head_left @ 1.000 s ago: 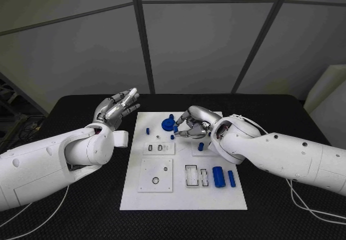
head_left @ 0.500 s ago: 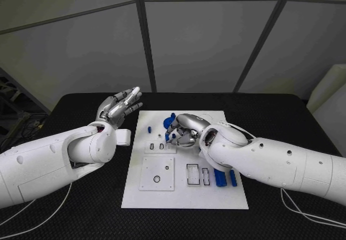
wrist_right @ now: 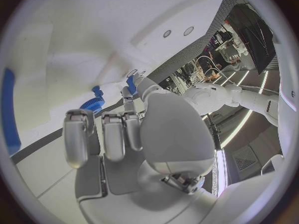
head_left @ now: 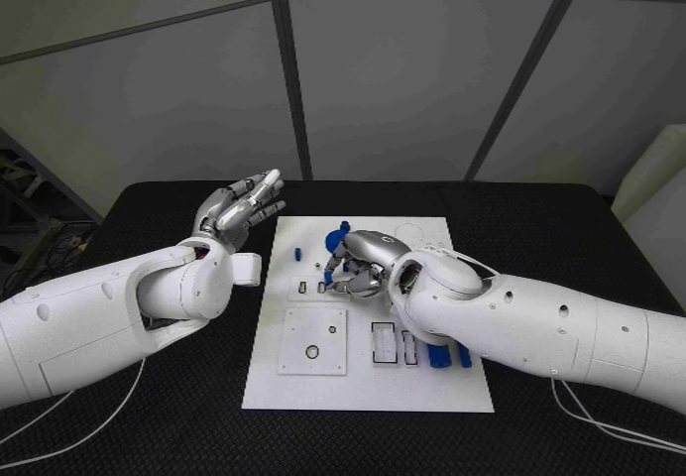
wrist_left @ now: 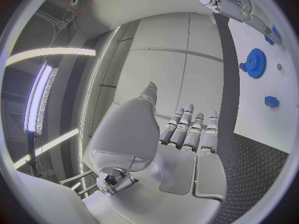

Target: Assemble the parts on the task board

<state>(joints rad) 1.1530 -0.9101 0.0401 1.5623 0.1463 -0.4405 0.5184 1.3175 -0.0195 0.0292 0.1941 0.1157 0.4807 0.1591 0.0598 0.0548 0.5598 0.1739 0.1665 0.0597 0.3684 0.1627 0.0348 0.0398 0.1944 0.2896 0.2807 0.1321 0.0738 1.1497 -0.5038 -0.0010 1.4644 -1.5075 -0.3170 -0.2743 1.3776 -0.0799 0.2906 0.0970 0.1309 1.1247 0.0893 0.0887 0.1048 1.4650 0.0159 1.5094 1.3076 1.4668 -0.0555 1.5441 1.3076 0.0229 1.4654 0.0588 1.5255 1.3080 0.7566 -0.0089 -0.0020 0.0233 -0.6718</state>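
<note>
Black table (head_left: pixel 572 238): the base for everything, bearing the board at its middle so both my arms can reach it. White task board (head_left: pixel 429 387): lies flat between my arms, with raised panels and dark-edged slots toward its near half, which I judge to be seats for the parts. My right hand (head_left: pixel 361 266): lowered over the board's far middle, fingers curled down toward the surface just beside the gear; whether it pinches a small piece I cannot tell, since its own fingers hide what lies beneath them. My left hand (head_left: pixel 240 208): raised off the board's far left corner, fingers straight and apart, holding nothing, probably kept clear to leave the right hand room. Blue gear (wrist_left: pixel 255 63): toothed wheel lying on the far part of the board, near my right hand. Long blue pegs (head_left: pixel 463 355): lying side by side at the board's near right, partly behind my right arm, not yet seated. Small blue block (wrist_left: pixel 270 101): lying loose on the board, left of the gear.
</note>
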